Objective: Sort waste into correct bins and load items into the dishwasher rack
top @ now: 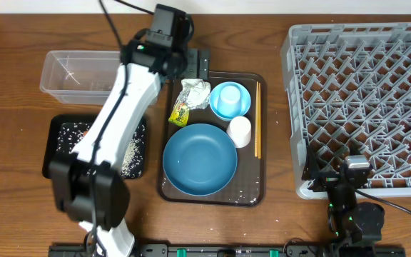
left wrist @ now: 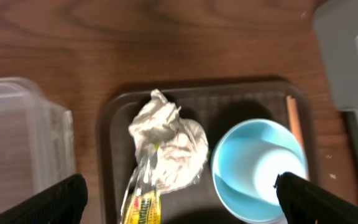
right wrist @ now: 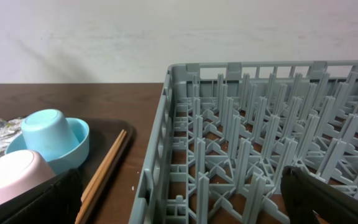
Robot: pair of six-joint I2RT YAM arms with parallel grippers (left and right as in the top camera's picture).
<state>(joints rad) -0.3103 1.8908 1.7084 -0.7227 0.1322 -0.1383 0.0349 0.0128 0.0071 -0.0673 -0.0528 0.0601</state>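
Silver-white crumpled wrapper point(left wrist: 166, 140) sits on the brown rectangular tray point(top: 250, 182); left jaws spread wide above it, empty. Right jaws released, apparently at the edge of the grey plastic lattice rack point(top: 362, 100).

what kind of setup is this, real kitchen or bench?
Probably a lab bench staged as a dish-clearing station, not a real kitchen: a grey dishwasher rack sits directly on a wooden table, next to a brown serving tray holding a dark-blue bowl and chopsticks, with a plain white wall behind.

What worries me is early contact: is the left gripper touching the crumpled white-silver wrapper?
Apart. Left wrist view: left gripper fingers sit clear either side of the wrapper.
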